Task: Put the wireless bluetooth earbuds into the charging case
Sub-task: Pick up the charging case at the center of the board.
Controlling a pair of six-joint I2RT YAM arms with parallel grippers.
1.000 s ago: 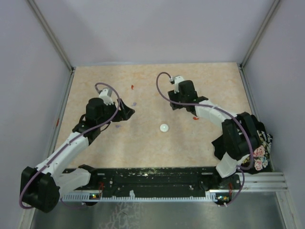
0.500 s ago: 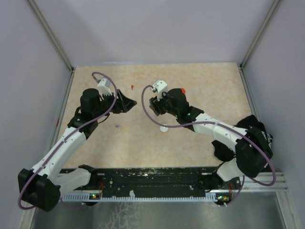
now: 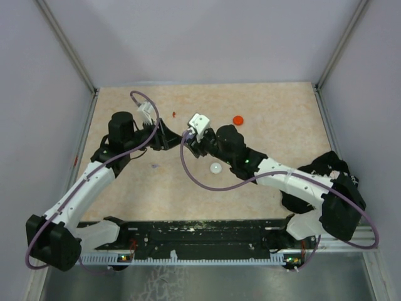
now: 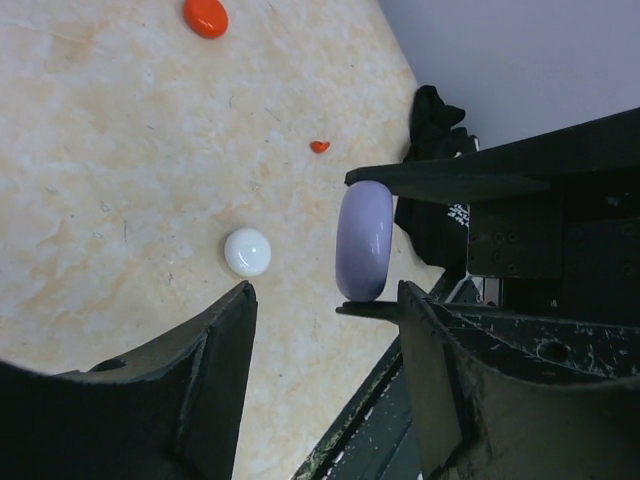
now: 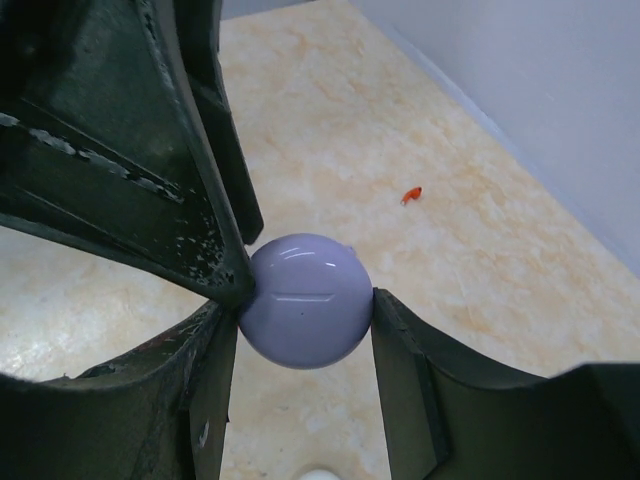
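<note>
Insertion not begun: right pincer [image 5: 300, 315] grasps the apparently shut lavender case [image 4: 364, 240] aloft, left pincer [image 4: 325, 300] stands spread about it, and one red earbud [image 4: 319, 146] lies loose on the surface [image 4: 100, 150] beyond.

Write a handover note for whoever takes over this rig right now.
Right gripper: shut on the lavender case, held off the table between the arms.
Left gripper: open, its fingers either side of that case.
On the table: white case, red case, one red earbud near the far edge, another in the left wrist view. The other earbuds are too small to make out.
Done: no earbud seen in any case.
Left: open the cases and insert the earbuds.
</note>
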